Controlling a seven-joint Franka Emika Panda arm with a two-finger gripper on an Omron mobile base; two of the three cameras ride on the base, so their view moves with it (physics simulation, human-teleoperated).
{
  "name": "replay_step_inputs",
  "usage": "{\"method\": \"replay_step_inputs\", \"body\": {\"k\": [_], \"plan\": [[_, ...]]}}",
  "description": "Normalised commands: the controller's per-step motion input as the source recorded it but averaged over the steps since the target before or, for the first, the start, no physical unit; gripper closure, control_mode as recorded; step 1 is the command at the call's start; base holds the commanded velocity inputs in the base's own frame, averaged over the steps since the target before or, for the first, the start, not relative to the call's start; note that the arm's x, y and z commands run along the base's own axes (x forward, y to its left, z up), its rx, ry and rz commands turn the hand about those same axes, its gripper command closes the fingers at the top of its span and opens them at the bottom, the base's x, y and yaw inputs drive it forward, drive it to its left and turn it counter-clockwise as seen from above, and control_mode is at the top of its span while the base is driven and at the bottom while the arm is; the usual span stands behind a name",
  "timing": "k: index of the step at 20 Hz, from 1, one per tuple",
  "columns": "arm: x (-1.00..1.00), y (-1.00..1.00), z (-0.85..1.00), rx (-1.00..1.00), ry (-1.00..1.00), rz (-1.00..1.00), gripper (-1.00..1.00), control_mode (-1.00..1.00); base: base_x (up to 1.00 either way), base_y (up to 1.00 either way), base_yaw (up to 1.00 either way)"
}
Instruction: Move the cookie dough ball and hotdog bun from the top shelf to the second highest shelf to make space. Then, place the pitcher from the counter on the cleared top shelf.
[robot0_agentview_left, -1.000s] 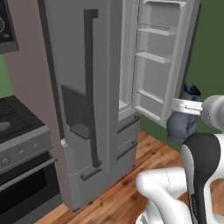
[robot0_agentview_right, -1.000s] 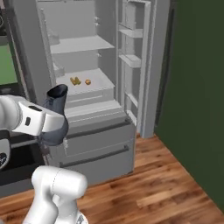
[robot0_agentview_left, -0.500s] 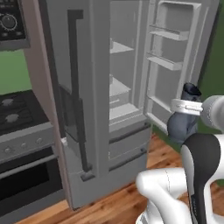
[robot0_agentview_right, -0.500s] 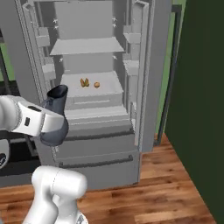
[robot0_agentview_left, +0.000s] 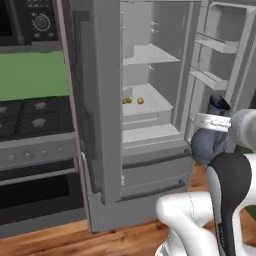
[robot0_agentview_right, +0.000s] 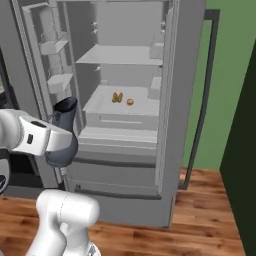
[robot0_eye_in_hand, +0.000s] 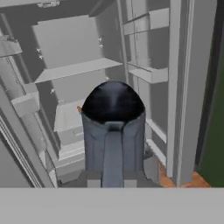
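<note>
1. On my left base view, a stove (robot0_agentview_left: 30, 117) sits at far left beside the fridge's open left door (robot0_agentview_left: 100, 100).
2. Inside the fridge, the hotdog bun (robot0_agentview_left: 127, 100) and the cookie dough ball (robot0_agentview_left: 140, 101) lie near each other but apart on the second highest shelf (robot0_agentview_left: 150, 107), the bun to the left.
3. Above them, the top shelf (robot0_agentview_right: 117, 56) stands bare of both items.
4. Out in front of the open fridge, my gripper (robot0_agentview_left: 212, 121) is clamped tight on the pitcher (robot0_agentview_left: 206, 142), carrying it upright in the air, higher than the lower drawers.
5. From the hand view, the pitcher (robot0_eye_in_hand: 113, 131) looms close, its dark mouth facing the shelves.
6. At right, the open right door (robot0_agentview_left: 222, 65) shows its bins.
</note>
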Motion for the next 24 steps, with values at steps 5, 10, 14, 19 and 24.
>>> {"method": "replay_step_inputs", "body": {"k": [5,10,14,19,24], "plan": [[0.00,0.00,0.00,0.00,0.00,0.00,1.00,1.00,0.39,-0.56,0.31],[0.00,0.00,0.00,0.00,0.00,0.00,1.00,1.00,0.46,-0.21,0.10],[0.00,0.00,0.00,0.00,0.00,0.00,1.00,1.00,0.53,-0.01,0.00],[0.00,0.00,0.00,0.00,0.00,0.00,1.00,1.00,0.58,0.00,0.00],[0.00,0.00,0.00,0.00,0.00,0.00,1.00,1.00,0.60,0.00,0.00]]}}
